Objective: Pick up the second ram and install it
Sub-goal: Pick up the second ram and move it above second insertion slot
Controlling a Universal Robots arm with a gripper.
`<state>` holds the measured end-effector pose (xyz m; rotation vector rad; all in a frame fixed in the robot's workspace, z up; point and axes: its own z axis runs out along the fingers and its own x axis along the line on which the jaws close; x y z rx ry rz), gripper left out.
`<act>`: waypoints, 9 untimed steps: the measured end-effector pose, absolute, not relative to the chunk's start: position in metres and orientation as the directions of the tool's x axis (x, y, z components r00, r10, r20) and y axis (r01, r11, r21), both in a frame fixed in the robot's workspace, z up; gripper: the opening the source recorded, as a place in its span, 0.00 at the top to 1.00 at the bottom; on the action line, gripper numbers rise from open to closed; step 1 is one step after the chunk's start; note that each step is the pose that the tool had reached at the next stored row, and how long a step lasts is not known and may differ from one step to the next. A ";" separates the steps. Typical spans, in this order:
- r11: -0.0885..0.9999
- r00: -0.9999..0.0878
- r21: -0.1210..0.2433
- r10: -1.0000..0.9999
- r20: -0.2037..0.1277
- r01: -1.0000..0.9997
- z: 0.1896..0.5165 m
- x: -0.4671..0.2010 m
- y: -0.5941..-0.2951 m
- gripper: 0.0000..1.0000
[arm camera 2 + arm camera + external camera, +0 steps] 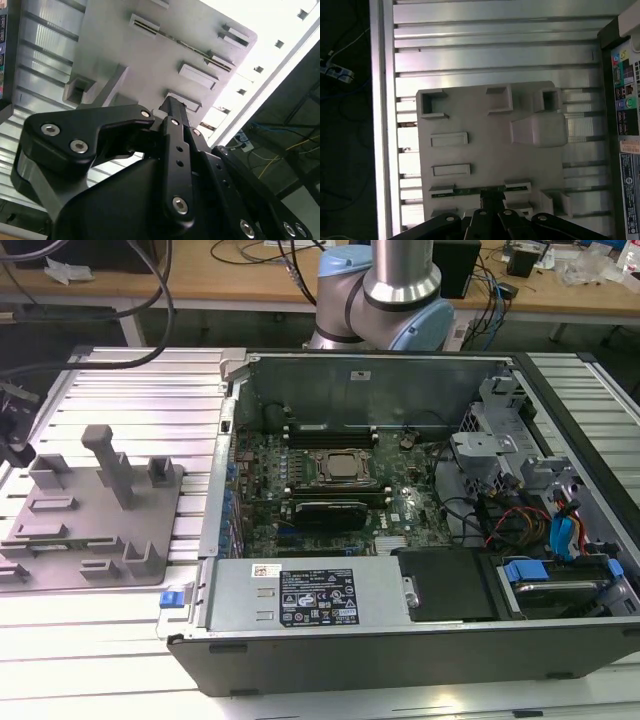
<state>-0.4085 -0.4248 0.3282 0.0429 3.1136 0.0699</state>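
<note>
There was the black, link-armed pincer [492,201], its two tips looking pressed together with nothing between them, hanging above the pale grey moulded holder plate [485,150] on the ribbed aluminium worktop [485,55]. Right off those tips in the first wrist view lay the second ram [480,190], the long thin green circuit-board stick. It sat in a slot between two small end brackets, ungripped and not yet in the machine. Its long axis ran with the worktop's ribs, towards the open black computer case [625,150], and parallel to the row of the pincer's knuckle bolts. In the second wrist view the pincer [172,106] sat short of the stick [187,46], with two raised grey blocks [200,75] showing in between. By my reading it was up off the plate, apart from the stick, and lined up nearer its middle than either end. In the exterior view the plate [150,520] sat just beside the case [400,660], on the exterior view's left.
</note>
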 end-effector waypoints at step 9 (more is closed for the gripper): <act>0.964 -0.965 0.042 -0.262 -0.026 -0.262 0.326 -0.408 -0.425 0.92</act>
